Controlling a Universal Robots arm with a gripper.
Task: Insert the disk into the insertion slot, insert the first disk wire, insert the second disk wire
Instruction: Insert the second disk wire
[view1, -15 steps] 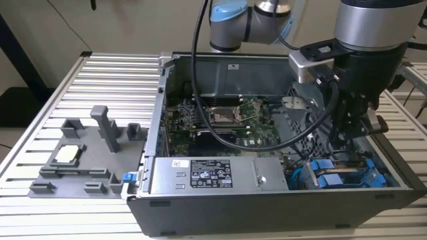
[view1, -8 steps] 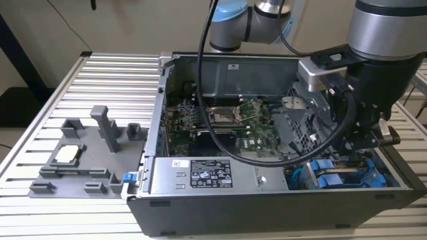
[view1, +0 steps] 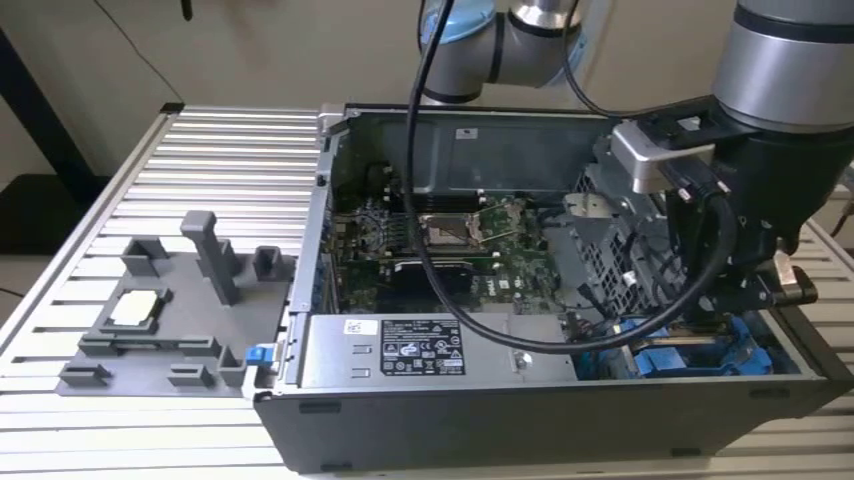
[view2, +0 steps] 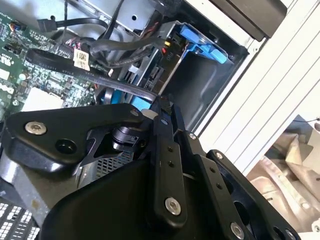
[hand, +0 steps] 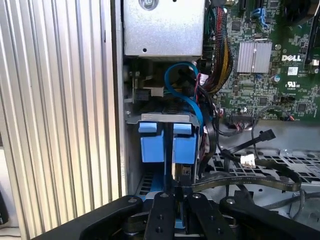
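Note:
The disk shows as the bright blue tabs of its carrier (hand: 152, 147), sitting in the mouth of the grey sheet-metal insertion slot (hand: 150, 118) at the case's lower corner on the exterior view's right (view1: 701, 358). My gripper (hand: 182, 190) is right in front of the tabs, its black fingers (hand: 165, 210) drawn together on the plug end of a flat black cable. In the second wrist view blue plastic (view2: 141, 102) shows under the flat black cable (view2: 100, 80). A blue wire (hand: 182, 70) loops above the slot. A black plug (hand: 267, 135) hangs loose and a white label sits on a cable nearby.
The open computer case holds a green motherboard (view1: 441, 240), a grey box with a black-and-white sticker (view1: 414, 350) and a perforated grey bracket (view1: 614, 240). A grey fixture (view1: 160, 320) stands on the ribbed aluminium table (view1: 214, 160). Cable bundles crowd the slot's side.

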